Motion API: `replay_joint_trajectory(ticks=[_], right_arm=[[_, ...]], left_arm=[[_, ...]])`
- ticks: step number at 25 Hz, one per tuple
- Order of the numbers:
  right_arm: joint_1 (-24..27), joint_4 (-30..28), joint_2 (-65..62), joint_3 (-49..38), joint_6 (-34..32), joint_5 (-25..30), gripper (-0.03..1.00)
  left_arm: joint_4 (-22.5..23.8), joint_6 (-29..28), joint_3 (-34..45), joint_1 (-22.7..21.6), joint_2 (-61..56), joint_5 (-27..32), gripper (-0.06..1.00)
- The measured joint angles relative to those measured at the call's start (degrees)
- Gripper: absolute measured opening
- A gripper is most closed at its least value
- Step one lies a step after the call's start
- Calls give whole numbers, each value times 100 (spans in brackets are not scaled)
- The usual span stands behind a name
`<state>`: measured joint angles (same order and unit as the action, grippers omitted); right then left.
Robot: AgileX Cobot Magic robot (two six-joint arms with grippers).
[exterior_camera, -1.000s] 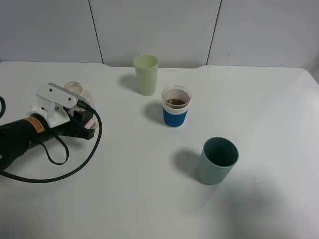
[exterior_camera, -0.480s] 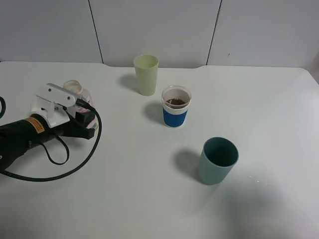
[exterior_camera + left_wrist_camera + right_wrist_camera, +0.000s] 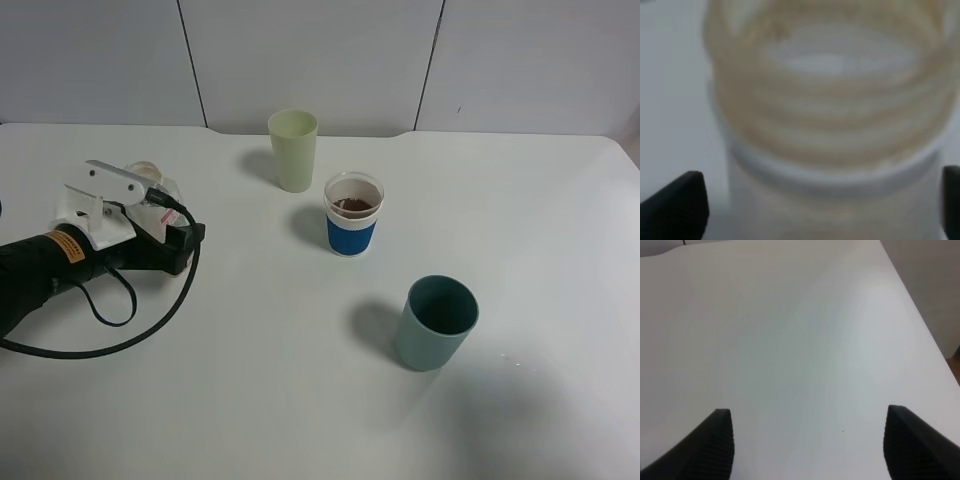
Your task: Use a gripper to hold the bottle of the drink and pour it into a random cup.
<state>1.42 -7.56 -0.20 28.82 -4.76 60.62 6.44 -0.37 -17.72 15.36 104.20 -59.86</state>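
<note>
The white-bodied left gripper (image 3: 150, 215) with black fingers, on its black arm with a looping black cable (image 3: 130, 320), lies low over the white table (image 3: 300, 400). Right in front of it stands the small clear plastic wide-mouthed bottle (image 3: 150, 178), upright, mostly hidden behind the gripper's white body. From the left wrist camera the bottle's threaded mouth (image 3: 830, 85) fills the view, blurred, with one black fingertip (image 3: 675, 207) on each side of it and pale gaps showing between tips and bottle: the fingers stand apart, around the bottle but not clamped on it.

Well off from the gripper, past its open end, the short clear plastic cup with the wide blue band (image 3: 352, 215) stands upright with dark brown liquid (image 3: 352, 205) inside. A tall pale green cup (image 3: 293, 150) stands near it, and a dark teal cup (image 3: 436, 322) farther away.

The right gripper (image 3: 807, 450) has its black fingers wide apart over bare table
</note>
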Motion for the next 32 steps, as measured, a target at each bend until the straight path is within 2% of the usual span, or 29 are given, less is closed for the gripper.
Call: replay_joint_trajectory(ticks=[9,14,19,26,28,32], right_arm=[[0,0,0,0,0,0,63],[0,0,0,0,0,0,63],[0,0,0,0,0,0,63],[0,0,0,0,0,0,63],[0,0,0,0,0,0,63],[0,0,0,0,0,0,63]], left_arm=[[-44,-35,405,0,-971,49,91],[-303,-193,659,0,-1836,535,91],[-438,-604,681,0,-2986,1547,91],[-748,-620,676,0,-4589,2732,91],[-798,-601,562,0,-5008,3247,91],[-807,-601,8,0,-5651,4697,91]])
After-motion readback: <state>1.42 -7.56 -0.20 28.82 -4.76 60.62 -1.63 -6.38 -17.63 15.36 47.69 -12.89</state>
